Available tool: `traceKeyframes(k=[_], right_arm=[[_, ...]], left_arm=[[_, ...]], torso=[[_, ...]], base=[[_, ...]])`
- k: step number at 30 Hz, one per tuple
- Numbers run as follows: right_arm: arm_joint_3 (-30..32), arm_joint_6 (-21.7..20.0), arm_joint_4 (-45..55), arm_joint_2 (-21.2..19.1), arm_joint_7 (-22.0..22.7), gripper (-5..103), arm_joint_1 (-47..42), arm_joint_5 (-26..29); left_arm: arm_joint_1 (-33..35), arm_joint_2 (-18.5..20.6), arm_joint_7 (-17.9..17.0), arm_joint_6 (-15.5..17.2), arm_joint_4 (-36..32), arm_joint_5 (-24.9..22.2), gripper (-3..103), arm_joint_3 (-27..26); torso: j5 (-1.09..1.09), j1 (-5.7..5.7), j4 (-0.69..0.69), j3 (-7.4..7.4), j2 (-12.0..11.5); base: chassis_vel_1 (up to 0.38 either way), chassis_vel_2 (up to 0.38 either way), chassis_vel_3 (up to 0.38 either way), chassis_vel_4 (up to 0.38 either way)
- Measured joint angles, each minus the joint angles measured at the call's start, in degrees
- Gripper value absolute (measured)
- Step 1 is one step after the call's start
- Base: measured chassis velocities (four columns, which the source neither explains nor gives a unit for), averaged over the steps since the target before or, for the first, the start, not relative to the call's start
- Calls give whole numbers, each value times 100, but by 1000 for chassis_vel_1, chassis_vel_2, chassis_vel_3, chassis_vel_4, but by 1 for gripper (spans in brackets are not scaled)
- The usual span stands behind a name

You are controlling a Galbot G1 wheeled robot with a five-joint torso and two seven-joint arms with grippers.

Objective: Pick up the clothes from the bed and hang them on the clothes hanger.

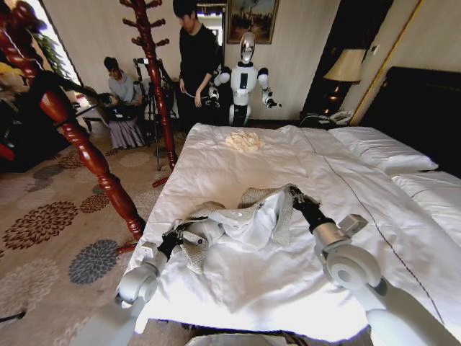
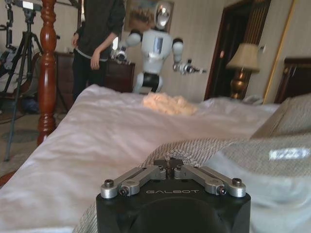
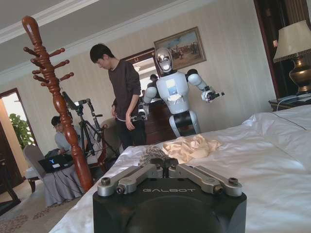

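1. The tweed-knit jacket (image 1: 245,213) lies rumpled on the white duvet of the bed (image 1: 302,151), near its foot edge, white lining up.
2. The left gripper (image 1: 189,234) sits at the jacket's 9 o'clock end, fingers pinched together on the grey speckled cloth (image 2: 204,148).
3. The right gripper (image 1: 294,194) is at the jacket's 2 o'clock corner, fingers drawn together on a fold of the knit (image 3: 151,155).
4. A cream-yellow garment (image 1: 245,140) lies bunched at 12 o'clock, well apart from the jacket.
5. A red-brown wooden coat stand (image 1: 86,151) rises at 9 o'clock beside the bed.
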Motion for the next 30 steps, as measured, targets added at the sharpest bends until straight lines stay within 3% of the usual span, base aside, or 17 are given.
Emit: traceKeyframes(k=[3, 4, 6, 8, 10, 13, 15, 20, 22, 24, 26, 30], right_arm=[[73, 3, -58, -37, 53, 1, 89, 76], [73, 3, -58, -37, 53, 1, 89, 76], [131, -6, -97, -77, 128, 1, 129, 137], [150, -13, -110, -86, 151, 1, 141, 155], [253, -52, -136, -104, 241, 1, 210, 275], [369, -71, -106, -122, 286, 1, 269, 450], [415, -83, -30, -140, 313, 1, 268, 561], [274, -217, 246, -133, 413, 1, -10, 570], [161, -381, 345, -116, 571, 1, -143, 525], [149, -422, 362, -115, 621, 1, -167, 516], [212, -475, 377, -149, 706, 1, -161, 532], [449, -401, 377, -300, 626, 1, 10, 613]], left_arm=[[-128, 53, 246, -157, -675, -769, 2, -301], [-128, 53, 246, -157, -675, -769, 2, -301], [-358, 261, 393, -221, -1165, -1437, 2, -668], [-427, 358, 450, -248, -1316, -1654, 2, -833], [-465, 737, 611, -304, -1688, -2396, 2, -1672], [-254, 919, 745, -353, -1833, -2723, 2, -2188], [-17, 921, 830, -395, -1872, -2735, 2, -2267], [627, 507, 1033, -531, -1677, -1792, 2, -1662], [778, 371, 928, -523, -1348, -1137, 2, -1295], [797, 359, 875, -514, -1268, -1001, 2, -1245], [825, 330, 643, -480, -914, -518, 2, -1171], [666, 326, 488, -504, -943, -825, 2, -1354]], torso=[[0, 0, 1, 0, 0], [0, 0, 1, 0, 0], [1, 0, -2, 0, 0], [2, 0, -3, 0, 0], [3, 0, -3, 0, 0], [2, 1, 1, 0, 0], [0, 0, 4, -1, 0], [-1, 0, 0, -1, 0], [-1, 0, -1, -1, 0], [0, 0, -2, -1, 0], [0, 0, -1, 0, 0], [0, 0, 1, 0, 0]], base=[[0, 0, 0, 0], [0, 0, 0, 0], [0, 0, 0, 0], [0, 0, 0, 0], [0, 0, 0, 0], [0, 0, 0, 0], [0, 0, 0, 0], [0, 0, 0, 0], [0, 0, 0, 0], [0, 0, 0, 0], [0, 0, 0, 0], [0, 0, 0, 0]])
